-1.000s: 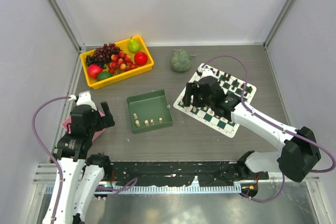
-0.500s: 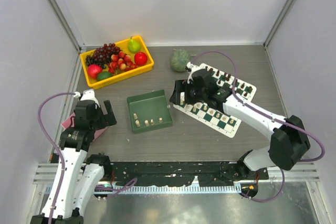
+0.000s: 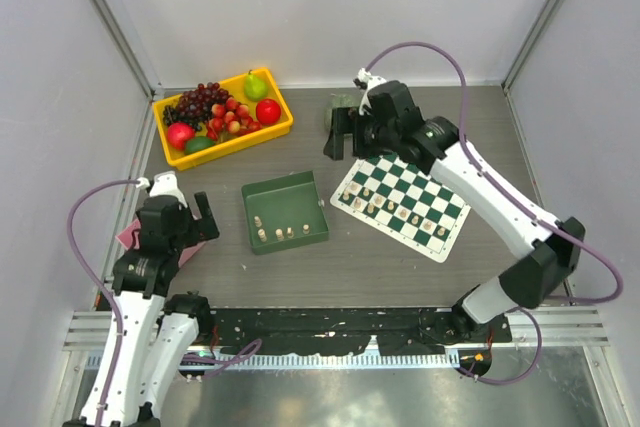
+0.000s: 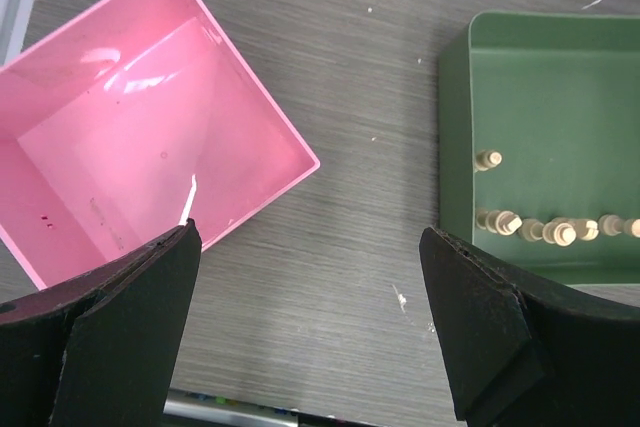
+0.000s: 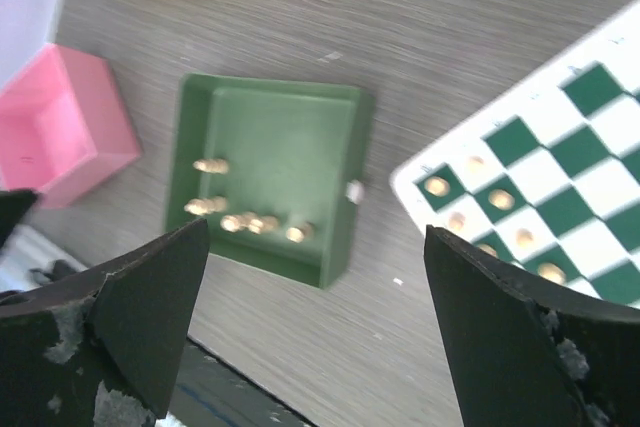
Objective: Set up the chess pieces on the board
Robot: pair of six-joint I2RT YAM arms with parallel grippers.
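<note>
Rimming the board [image 5: 578, 150], tiny edge marks [image 5: 433, 169] blur beyond reading.

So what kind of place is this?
Probably a robot test lab, not a home. A left arm and a right arm are bolted to a table inside plain grey walls, with a chess board and a tray of fruit for practice.

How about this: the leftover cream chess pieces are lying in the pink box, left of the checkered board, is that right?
Wrong container. The leftover cream chess pieces lie in the green tray, not the pink box, left of the checkered board; the left wrist view shows it.
</note>
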